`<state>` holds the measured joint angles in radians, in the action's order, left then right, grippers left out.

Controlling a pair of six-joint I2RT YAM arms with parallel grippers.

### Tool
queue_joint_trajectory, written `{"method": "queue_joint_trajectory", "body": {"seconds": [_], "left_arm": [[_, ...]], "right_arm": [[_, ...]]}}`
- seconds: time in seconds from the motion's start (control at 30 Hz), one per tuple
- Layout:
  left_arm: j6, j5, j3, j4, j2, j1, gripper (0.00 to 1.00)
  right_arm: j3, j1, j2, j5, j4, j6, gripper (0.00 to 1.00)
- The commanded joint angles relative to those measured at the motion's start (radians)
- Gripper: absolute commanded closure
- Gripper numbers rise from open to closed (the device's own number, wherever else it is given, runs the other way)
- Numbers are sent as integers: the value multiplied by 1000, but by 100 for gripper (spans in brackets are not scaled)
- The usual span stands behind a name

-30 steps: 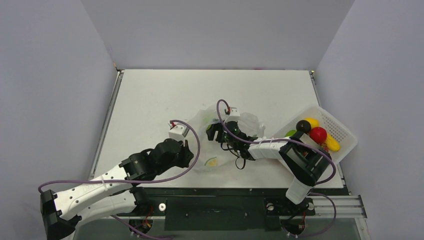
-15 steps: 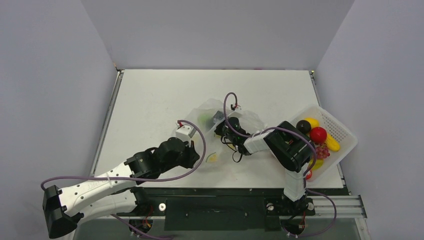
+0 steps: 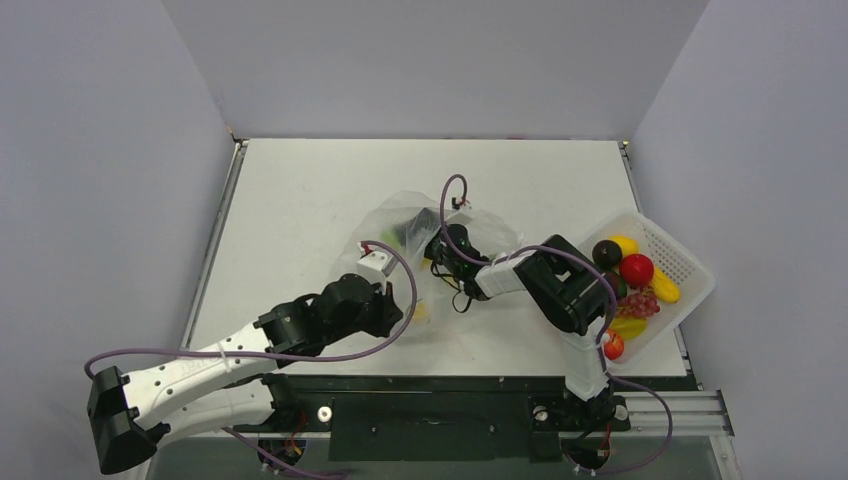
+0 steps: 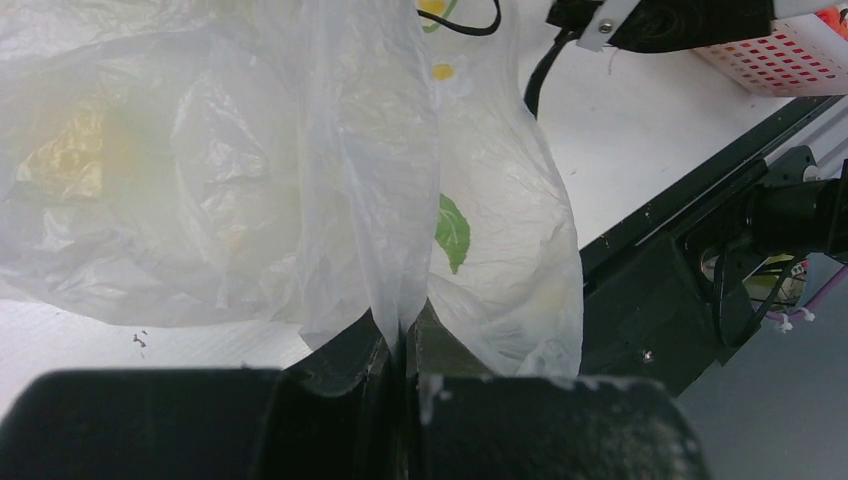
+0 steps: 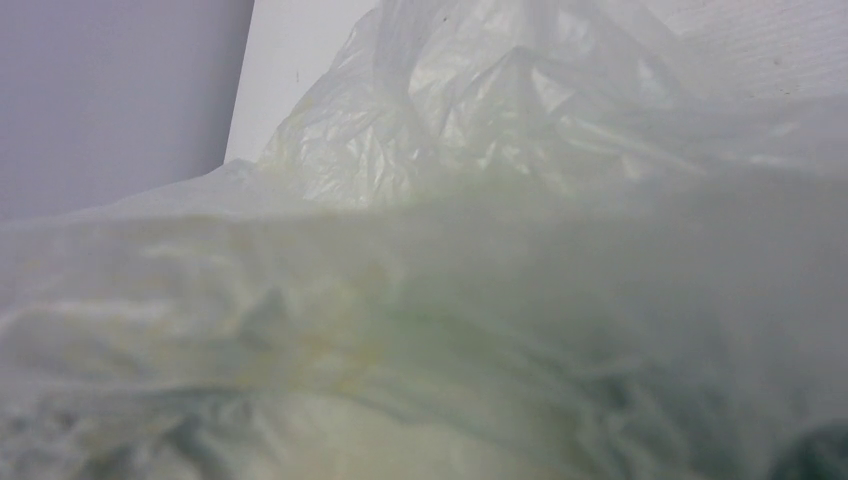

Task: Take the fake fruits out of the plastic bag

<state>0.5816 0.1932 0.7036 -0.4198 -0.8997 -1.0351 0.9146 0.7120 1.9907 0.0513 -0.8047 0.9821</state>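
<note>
The plastic bag [image 3: 392,213] is clear, crinkled film printed with green leaves and yellow citrus slices. It sits heaped near the middle of the table [image 3: 300,200]. A pleat of its near edge is pinched between the closed fingers of the left tool [image 4: 403,335]. A lime green fruit [image 3: 404,233] shows through the film. Other fake fruits lie in the white basket [image 3: 683,258] at the right: dark maroon fruit [image 3: 606,252], red fruit [image 3: 637,270], yellow fruit [image 3: 665,288], grape cluster [image 3: 643,303].
</note>
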Motion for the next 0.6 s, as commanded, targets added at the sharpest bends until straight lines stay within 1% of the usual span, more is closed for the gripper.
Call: {"method": "queue_joint_trajectory", "body": {"seconds": [0.0, 0.13, 0.2, 0.3, 0.4, 0.43, 0.47, 0.5, 0.53, 0.57], "left_arm": [[-11, -17, 7, 33, 11, -11, 100], [-9, 0, 1, 26, 32, -11, 100], [-7, 5, -1, 25, 38, -11, 100], [-4, 5, -3, 19, 42, -12, 100], [0, 12, -6, 14, 48, -15, 100], [2, 20, -10, 13, 53, -15, 100], [6, 25, -13, 12, 56, -16, 100], [8, 35, -14, 10, 62, -16, 100], [14, 40, -15, 8, 64, -16, 100], [17, 50, -16, 3, 69, -16, 100]], "right_arm": [[80, 10, 41, 15, 18, -10, 14], [147, 28, 95, -18, 39, -4, 14], [188, 39, 125, -28, 54, -2, 16], [256, 53, 164, -39, 127, -5, 20], [283, 56, 173, -14, 139, -4, 24], [296, 53, 179, -23, 142, -2, 31], [306, 43, 190, -32, 145, 13, 40], [318, 36, 193, -64, 150, 21, 45], [317, 26, 184, -71, 151, 31, 53], [303, 20, 173, -75, 151, 31, 56]]}}
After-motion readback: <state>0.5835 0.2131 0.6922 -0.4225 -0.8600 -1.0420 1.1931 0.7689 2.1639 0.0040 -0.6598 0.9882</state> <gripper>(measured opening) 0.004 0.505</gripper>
